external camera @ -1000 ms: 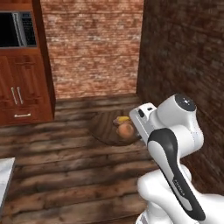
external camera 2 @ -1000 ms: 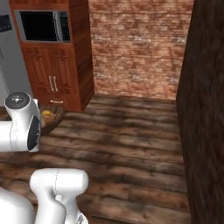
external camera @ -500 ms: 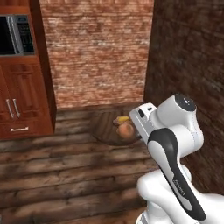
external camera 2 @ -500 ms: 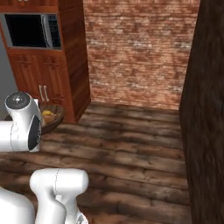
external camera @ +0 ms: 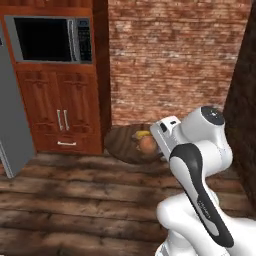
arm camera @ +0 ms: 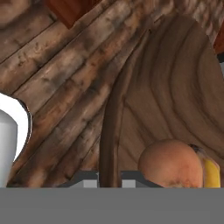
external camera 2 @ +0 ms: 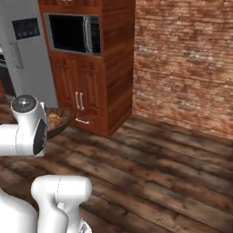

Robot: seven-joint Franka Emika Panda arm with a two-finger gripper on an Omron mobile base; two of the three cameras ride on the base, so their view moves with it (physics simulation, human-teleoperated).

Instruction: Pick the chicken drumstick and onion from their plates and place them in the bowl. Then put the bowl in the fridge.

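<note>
Wooden bowl (arm camera: 175, 83) rim pinched in the closed pincer (arm camera: 109, 175).

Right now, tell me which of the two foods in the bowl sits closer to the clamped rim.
The onion, the round reddish-brown ball beside the bowl rim; the yellowish chicken drumstick lies beyond it.

My arm rises from my white base, bends at a dark-banded elbow joint and reaches forward, level, with the white hand block out in front. My gripper (arm camera: 109, 177) is clamped down: the two small dark fingertips (arm camera: 89, 178) stand close together, one on each side of the rim of the bowl (arm camera: 175, 100), which hangs off my hand above the floor. My wrist is rolled, so the bowl's rim runs up between my fingertips.
</note>
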